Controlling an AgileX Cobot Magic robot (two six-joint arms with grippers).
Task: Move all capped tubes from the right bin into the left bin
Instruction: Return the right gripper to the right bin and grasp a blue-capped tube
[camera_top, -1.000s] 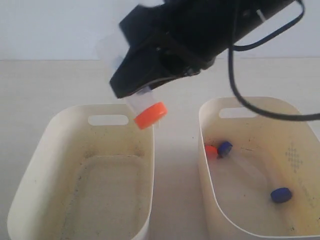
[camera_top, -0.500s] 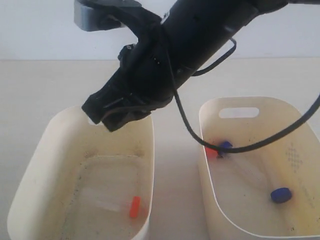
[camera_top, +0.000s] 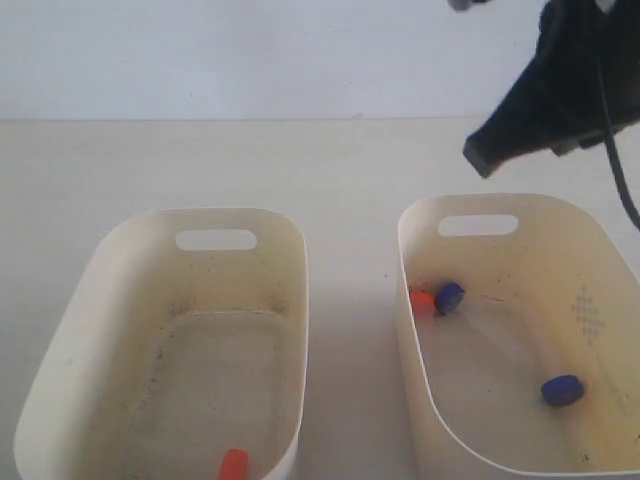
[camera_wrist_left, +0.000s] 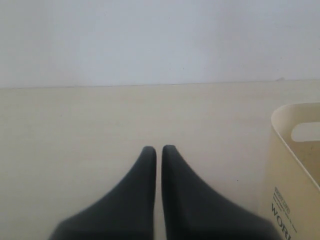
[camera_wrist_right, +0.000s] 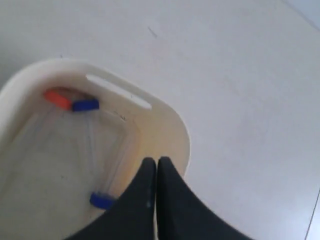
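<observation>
The left bin (camera_top: 120, 250) holds one capped tube whose orange-red cap (camera_top: 233, 465) lies at its front edge. In the right bin (camera_top: 610, 235), marked by the dot diamond (camera_top: 590, 312), lie three capped tubes: an orange-red cap (camera_top: 421, 301) touching a dark blue cap (camera_top: 449, 296), and another blue cap (camera_top: 562, 390). The right arm (camera_top: 555, 90) hangs above that bin's far rim. My right gripper (camera_wrist_right: 156, 160) is shut and empty over the rim (camera_wrist_right: 175, 130), with the caps (camera_wrist_right: 56, 98) (camera_wrist_right: 85, 105) (camera_wrist_right: 102, 201) below. My left gripper (camera_wrist_left: 155, 148) is shut and empty over the table.
The two tubs stand side by side with a narrow strip of cream table (camera_top: 350, 330) between them. In the left wrist view one tub's outer wall (camera_wrist_left: 292, 165), with a printed label, stands off to the side of the fingers. A pale wall runs behind the table.
The right arm has swung from above the left bin back over the right bin's far rim. The orange-capped tube it let go now lies nearer the left bin's front edge.
</observation>
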